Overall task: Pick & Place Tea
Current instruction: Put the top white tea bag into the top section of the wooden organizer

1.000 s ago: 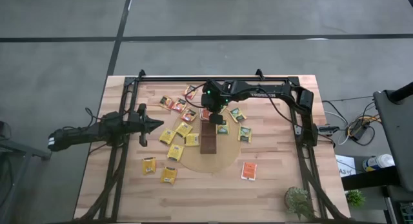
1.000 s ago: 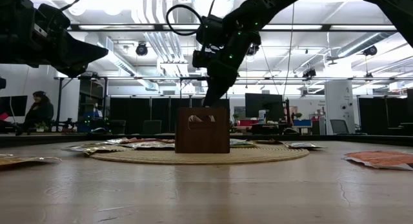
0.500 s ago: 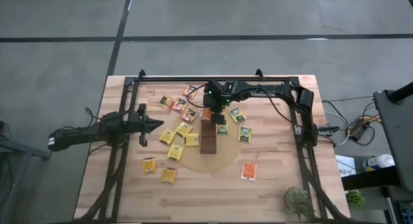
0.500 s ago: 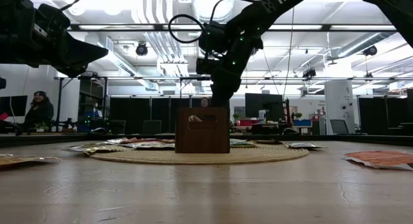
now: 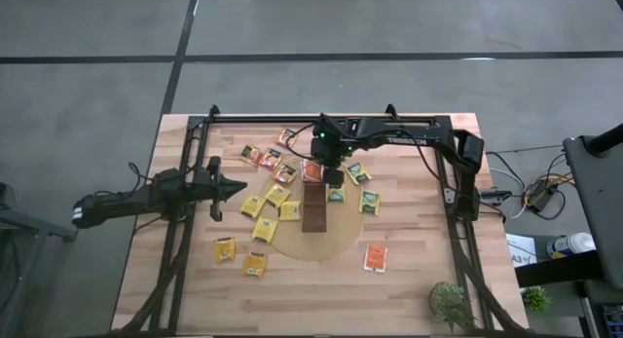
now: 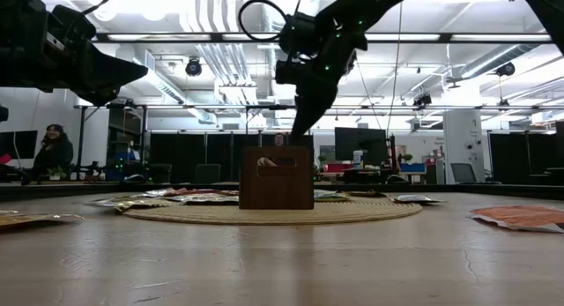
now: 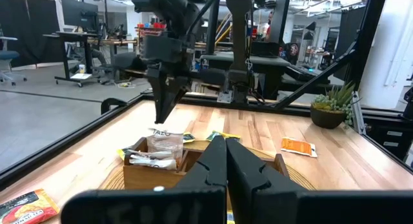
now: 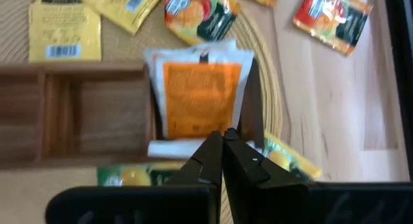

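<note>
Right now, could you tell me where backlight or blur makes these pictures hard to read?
Low view: bright ceiling lights leave the tray and right pincer as dark silhouettes. Right wrist view: the orange sachet in the tray's end compartment is soft, its print unreadable. High view: evenly lit.

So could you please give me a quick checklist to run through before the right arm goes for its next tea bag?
1. Right gripper clear of the tray: ok, it hangs above the tray, not touching.
2. Right gripper empty: ok, fingers shut on nothing.
3. Orange sachet inside the tray's end compartment: ok, though it lies loosely across that compartment.
4. Tray on the round mat: ok, upright and level.
5. Loose sachets within reach: ok, a yellow one lies just beside the tray.
6. Left gripper out of the way: ok, shut and off to the left of the mat, above the table.
</note>
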### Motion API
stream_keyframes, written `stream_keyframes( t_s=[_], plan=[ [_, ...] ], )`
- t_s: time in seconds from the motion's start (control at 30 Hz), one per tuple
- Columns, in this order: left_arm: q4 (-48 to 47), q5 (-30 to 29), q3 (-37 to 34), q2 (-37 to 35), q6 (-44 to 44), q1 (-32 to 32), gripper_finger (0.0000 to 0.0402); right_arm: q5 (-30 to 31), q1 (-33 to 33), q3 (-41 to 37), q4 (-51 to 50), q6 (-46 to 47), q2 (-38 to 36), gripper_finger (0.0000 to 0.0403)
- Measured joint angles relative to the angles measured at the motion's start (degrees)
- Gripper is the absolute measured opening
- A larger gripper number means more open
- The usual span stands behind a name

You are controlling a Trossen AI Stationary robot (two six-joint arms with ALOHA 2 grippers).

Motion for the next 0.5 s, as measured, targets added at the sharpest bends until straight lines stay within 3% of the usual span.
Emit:
stream_keyframes(
  t_s=[0.5],
  plan=[
    [0.0,0.0,0.02,0.0,0.0,0.0,0.0,-0.16,0.2,-1.07,-3.06,0.36,0.49,0.0008]
  ],
)
